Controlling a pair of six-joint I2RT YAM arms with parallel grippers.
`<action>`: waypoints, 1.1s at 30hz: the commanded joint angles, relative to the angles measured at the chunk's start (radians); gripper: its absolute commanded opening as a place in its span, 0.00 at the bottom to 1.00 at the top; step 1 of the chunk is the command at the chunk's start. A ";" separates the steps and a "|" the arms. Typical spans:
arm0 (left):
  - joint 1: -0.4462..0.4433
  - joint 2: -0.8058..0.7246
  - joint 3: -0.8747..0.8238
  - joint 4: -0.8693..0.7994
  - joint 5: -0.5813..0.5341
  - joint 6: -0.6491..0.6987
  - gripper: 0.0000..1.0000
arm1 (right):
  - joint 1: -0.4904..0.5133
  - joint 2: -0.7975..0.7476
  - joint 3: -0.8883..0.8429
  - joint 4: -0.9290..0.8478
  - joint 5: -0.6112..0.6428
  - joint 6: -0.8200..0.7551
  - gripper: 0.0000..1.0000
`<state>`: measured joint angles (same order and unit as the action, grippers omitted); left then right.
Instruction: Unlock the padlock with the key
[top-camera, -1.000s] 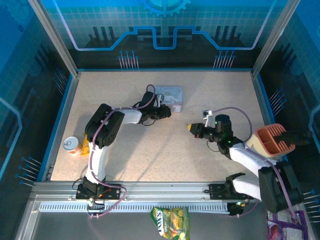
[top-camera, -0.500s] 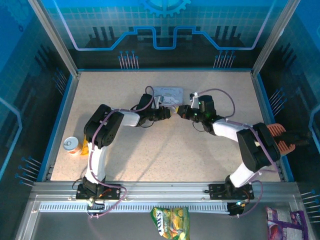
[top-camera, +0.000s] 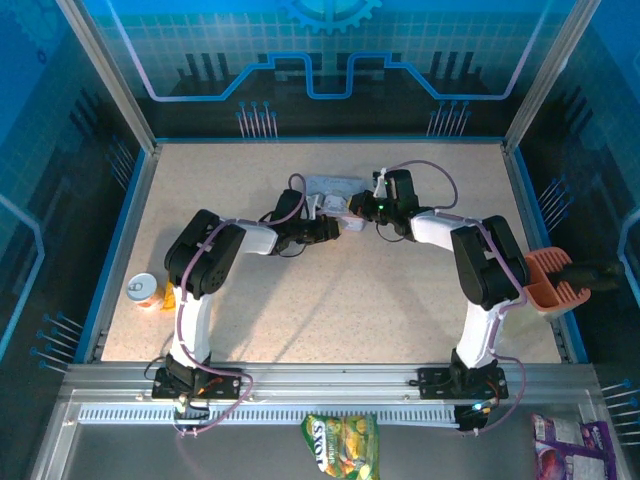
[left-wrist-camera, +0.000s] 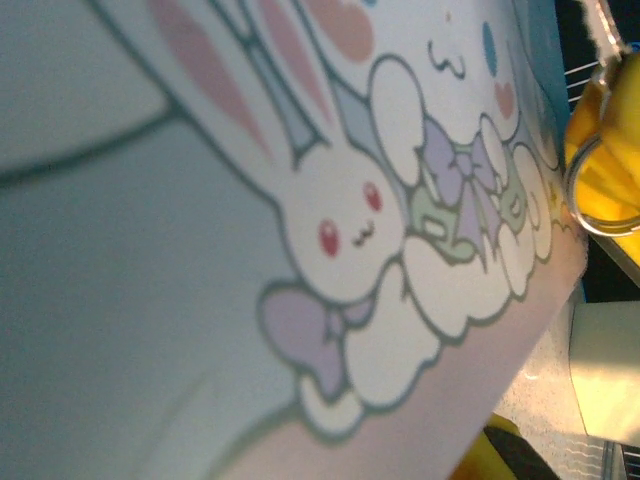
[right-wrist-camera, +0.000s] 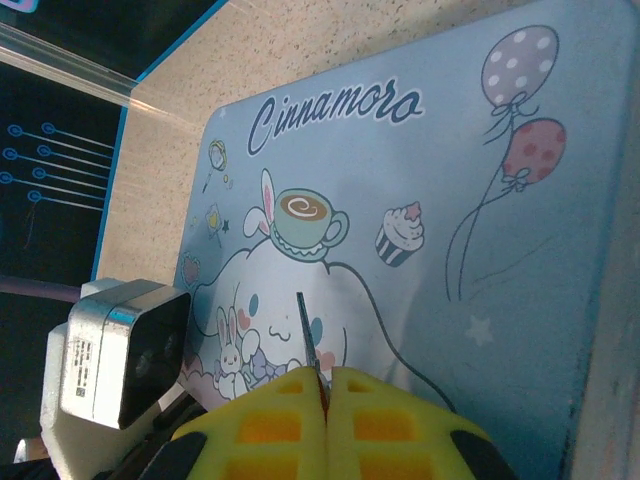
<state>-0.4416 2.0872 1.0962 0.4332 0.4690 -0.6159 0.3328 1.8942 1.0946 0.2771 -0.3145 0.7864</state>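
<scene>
Right gripper (right-wrist-camera: 326, 385), clamped tight on the thin key (right-wrist-camera: 308, 335) over the printed tin (right-wrist-camera: 480, 200), faces the left gripper (top-camera: 335, 224), whose opening, like the position of the padlock, cannot be made out; a skewed key may slip or miss.

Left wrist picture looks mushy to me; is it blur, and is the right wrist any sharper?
Left wrist: too close to the tin lid, soft at left, rabbit print crisper at centre, yellow part at right glaring. Right wrist: lettering and the key sharp, near yellow fingers slightly soft.
</scene>
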 joint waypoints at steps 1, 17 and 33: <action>0.006 0.012 -0.054 -0.094 0.097 -0.084 0.00 | 0.001 0.050 -0.006 -0.096 0.037 0.006 0.00; 0.056 0.190 -0.237 0.715 0.184 -0.586 0.00 | -0.008 0.079 -0.025 -0.101 0.036 0.018 0.00; 0.066 0.039 -0.161 0.009 0.148 -0.156 0.00 | -0.032 0.090 0.059 -0.220 0.024 -0.078 0.00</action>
<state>-0.3904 2.1277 0.9485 0.8806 0.5705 -0.7708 0.3332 1.9182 1.1522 0.3176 -0.3641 0.7788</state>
